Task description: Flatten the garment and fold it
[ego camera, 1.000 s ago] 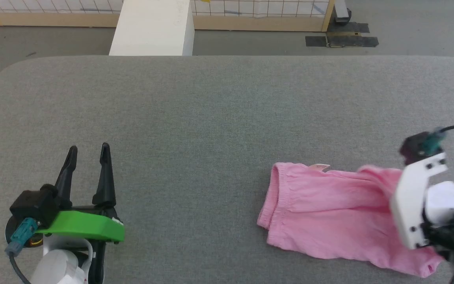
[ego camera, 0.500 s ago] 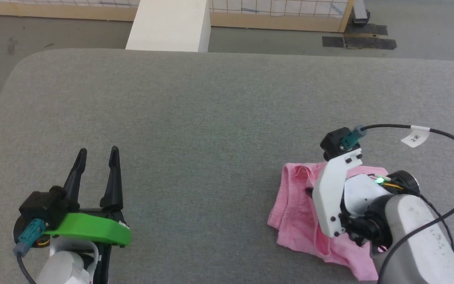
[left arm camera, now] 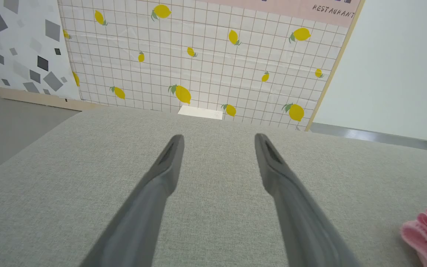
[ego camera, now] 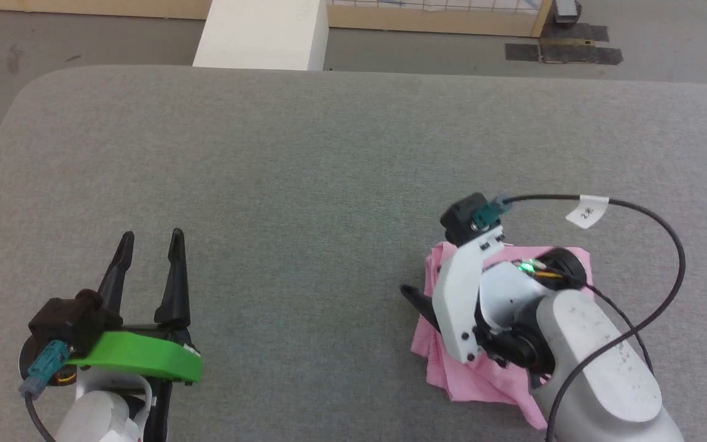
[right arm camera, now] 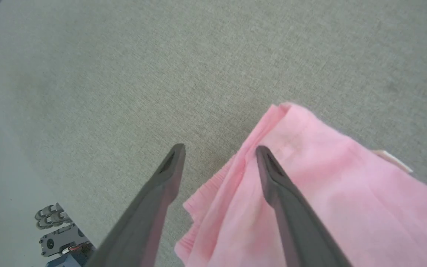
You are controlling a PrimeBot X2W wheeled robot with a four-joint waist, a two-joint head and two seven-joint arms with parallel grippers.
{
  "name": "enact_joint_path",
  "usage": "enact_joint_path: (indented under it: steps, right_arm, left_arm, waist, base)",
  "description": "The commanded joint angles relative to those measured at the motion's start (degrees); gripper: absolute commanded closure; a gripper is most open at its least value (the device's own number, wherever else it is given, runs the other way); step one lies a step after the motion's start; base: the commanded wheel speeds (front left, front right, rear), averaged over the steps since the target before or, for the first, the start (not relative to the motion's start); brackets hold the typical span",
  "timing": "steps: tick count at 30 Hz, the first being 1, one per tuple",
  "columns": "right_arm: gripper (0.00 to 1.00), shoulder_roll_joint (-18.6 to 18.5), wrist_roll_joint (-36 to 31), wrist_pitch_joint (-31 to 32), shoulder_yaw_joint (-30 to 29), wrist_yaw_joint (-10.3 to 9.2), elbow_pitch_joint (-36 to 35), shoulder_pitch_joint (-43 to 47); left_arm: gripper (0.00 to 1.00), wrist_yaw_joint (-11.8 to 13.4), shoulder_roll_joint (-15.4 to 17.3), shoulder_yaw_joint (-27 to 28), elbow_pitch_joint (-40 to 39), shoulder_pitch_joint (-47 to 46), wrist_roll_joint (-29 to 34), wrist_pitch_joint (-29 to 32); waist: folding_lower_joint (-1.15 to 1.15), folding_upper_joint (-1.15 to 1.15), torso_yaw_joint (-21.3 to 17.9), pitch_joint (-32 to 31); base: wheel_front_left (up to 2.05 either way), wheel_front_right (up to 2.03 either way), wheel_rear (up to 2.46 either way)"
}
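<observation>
head view: garment (ego camera: 476, 383) hem (ego camera: 433, 267) toward left

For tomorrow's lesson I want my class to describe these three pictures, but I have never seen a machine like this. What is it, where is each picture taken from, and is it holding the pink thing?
It is a robot with two arms, each ending in two long dark fingers. The wide picture comes from a camera on its head, looking down at a grey cloth-covered table. The other two come from cameras on its wrists, each looking along one pair of fingers. The left fingers are spread open over bare table and hold nothing. The right fingers are spread open too, at the edge of a pink garment that lies in layers on the table, with a small white tag poking out. One finger is over the cloth and the other over the table, so nothing is gripped.
</observation>
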Motion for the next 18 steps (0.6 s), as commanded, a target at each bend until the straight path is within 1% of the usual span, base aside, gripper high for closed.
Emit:
enact_joint_path:
  steps: [1,4,6,7,8,10,13,14,15,18]
  right_arm:
    - [0.00,0.0,1.1,-1.2,0.5,-0.09,-0.6,-1.4]
    - [0.00,0.0,2.5,-3.9,0.4,-0.09,-2.7,-2.5]
    - [0.00,0.0,2.8,-5.7,-1.3,-0.09,-4.7,-2.6]
    - [0.00,0.0,2.5,-6.8,-3.1,-0.09,-5.8,-2.1]
    - [0.00,0.0,1.5,-7.5,-4.8,-0.09,-6.7,-1.5]
    - [0.00,-0.3,-3.8,-8.3,-9.5,-0.09,-8.7,0.7]
    - [0.00,-0.6,-9.3,-7.6,-15.8,-0.09,-10.6,5.5]
    - [0.00,-1.1,-12.1,-6.7,-18.8,-0.09,-11.6,9.0]
    - [0.00,-0.9,-12.6,-6.0,-20.2,-0.09,-12.1,11.1]
    - [0.00,-0.6,-13.2,-4.6,-21.5,-0.09,-12.9,15.1]
  left_arm:
    - [0.00,0.2,0.3,0.1,0.1,0.1,-0.4,-0.1]
    - [0.00,0.2,0.6,0.3,0.0,0.1,-0.4,-0.1]
    - [0.00,0.3,0.6,0.3,-0.1,0.1,-0.3,-0.1]
    - [0.00,0.4,0.7,0.3,-0.2,0.1,-0.2,-0.1]
    - [0.00,0.4,0.7,0.3,-0.3,0.1,-0.2,-0.1]
    - [0.00,0.6,0.7,0.0,-0.5,0.0,0.3,-0.1]
    - [0.00,0.8,0.7,-0.1,-0.7,0.1,0.7,-0.2]
    - [0.00,0.8,0.5,-0.2,-0.7,0.2,0.9,-0.2]
    - [0.00,0.9,0.5,-0.2,-0.8,0.3,0.9,-0.2]
    - [0.00,0.9,0.5,-0.2,-0.9,0.6,1.0,-0.2]
  waist:
    - [0.00,0.00,-0.8,0.0]
    - [0.00,0.00,-2.1,-0.1]
    - [0.00,0.00,-2.9,-0.3]
    - [0.00,0.00,-3.3,-0.5]
    - [0.00,0.00,-3.6,-0.6]
    - [0.00,0.00,-4.0,-0.8]
    - [0.00,0.00,-4.6,-0.9]
    - [0.00,0.00,-4.8,-0.8]
    - [0.00,0.00,-5.1,-0.8]
    - [0.00,0.00,-5.5,-0.6]
  base:
    - [0.00,0.00,0.00]
    - [0.00,0.00,0.00]
    - [0.00,0.00,0.00]
    - [0.00,0.00,0.00]
    - [0.00,0.00,0.00]
    - [0.00,0.00,0.00]
    - [0.00,0.00,0.00]
    - [0.00,0.00,0.00]
    - [0.00,0.00,0.00]
    - [0.00,0.00,0.00]
